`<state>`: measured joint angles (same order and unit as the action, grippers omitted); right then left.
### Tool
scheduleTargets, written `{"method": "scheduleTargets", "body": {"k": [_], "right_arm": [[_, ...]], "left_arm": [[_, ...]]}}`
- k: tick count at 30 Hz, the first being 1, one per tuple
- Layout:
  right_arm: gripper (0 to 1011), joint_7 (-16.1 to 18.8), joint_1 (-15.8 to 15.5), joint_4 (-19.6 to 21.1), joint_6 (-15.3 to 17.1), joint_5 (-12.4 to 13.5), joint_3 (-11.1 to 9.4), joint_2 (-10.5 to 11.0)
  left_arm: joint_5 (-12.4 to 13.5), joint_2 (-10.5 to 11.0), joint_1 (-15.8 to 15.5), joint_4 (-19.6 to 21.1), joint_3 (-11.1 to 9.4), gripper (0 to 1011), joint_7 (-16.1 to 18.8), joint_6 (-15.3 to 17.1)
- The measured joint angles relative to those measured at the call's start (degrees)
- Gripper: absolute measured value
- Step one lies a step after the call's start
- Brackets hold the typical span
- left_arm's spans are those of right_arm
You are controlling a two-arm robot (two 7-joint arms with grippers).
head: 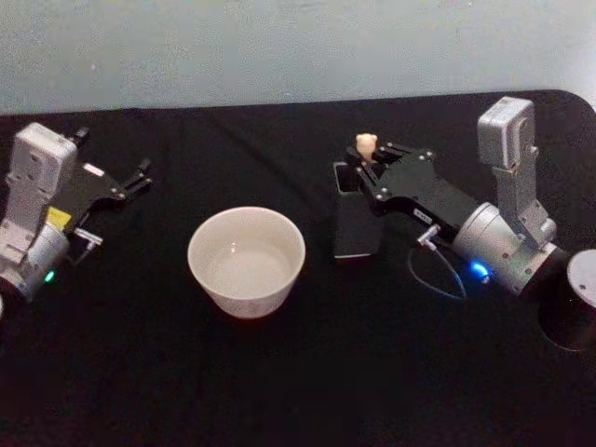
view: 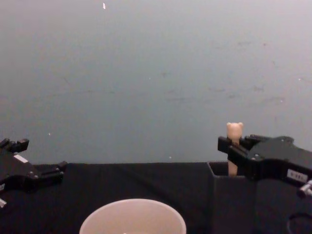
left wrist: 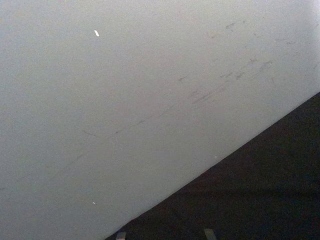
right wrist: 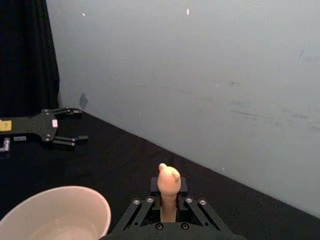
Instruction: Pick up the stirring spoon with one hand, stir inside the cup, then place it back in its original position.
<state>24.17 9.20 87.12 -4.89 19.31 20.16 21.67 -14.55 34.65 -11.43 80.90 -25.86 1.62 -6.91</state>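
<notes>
Head view looks steeply down on the black-clothed desk (head: 279, 391); chest view faces the grey wall (view: 156, 73), sharing the pale round cup (head: 247, 261).

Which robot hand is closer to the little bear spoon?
Right. The right gripper has its fingers either side of the stirring spoon in the holder; the left gripper sits far across the cup.

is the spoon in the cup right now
No, the spoon stands in the dark holder with the right tool around its handle, while the cup beside it holds no spoon.
</notes>
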Motion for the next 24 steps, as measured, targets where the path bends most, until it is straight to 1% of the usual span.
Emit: {"method": "scheduleTargets", "body": {"k": [10, 24], "right_arm": [[186, -0.52, -0.08, -0.96, 0.91, -0.52, 0.11, -0.53], [186, -0.74, -0.20, -0.99, 1.06, -0.93, 0.06, -0.59]], "left_arm": [[0.00, 0.00, 0.00, 0.00, 0.00, 1001, 0.00, 0.00], [0.00, 0.00, 0.00, 0.00, 0.00, 1001, 0.00, 0.00]]}}
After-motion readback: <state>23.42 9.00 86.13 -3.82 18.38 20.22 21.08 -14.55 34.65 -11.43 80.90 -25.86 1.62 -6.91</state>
